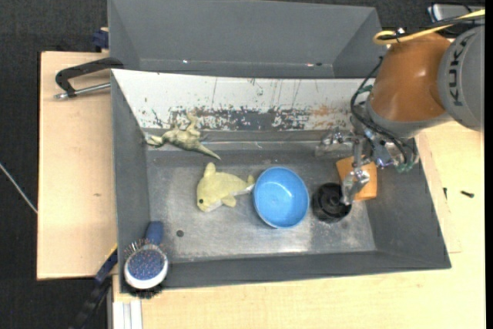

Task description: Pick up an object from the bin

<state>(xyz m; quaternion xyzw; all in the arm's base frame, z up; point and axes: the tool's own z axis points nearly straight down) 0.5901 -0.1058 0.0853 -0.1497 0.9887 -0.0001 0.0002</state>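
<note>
Jaws low at the 3 o'clock side of the grey bin [127,166], between a small black round thing [330,205] and an orange block [367,186].

The arm [412,81] reaches in from 3 o'clock, and its jaws hang with the black round thing just at their 7 o'clock and the orange block just at their 3 o'clock; whether they are wide or narrow, or touch either thing, I cannot tell. A blue bowl [281,197] lies upright just at 9 o'clock of the black thing, with a yellow plush fish [217,189] just beside it at its 9 o'clock. A pale toy lizard [182,139] lies against the back wall at 11 o'clock. A round brush with blue bristles [146,266] sits at the 7 o'clock corner.
</note>
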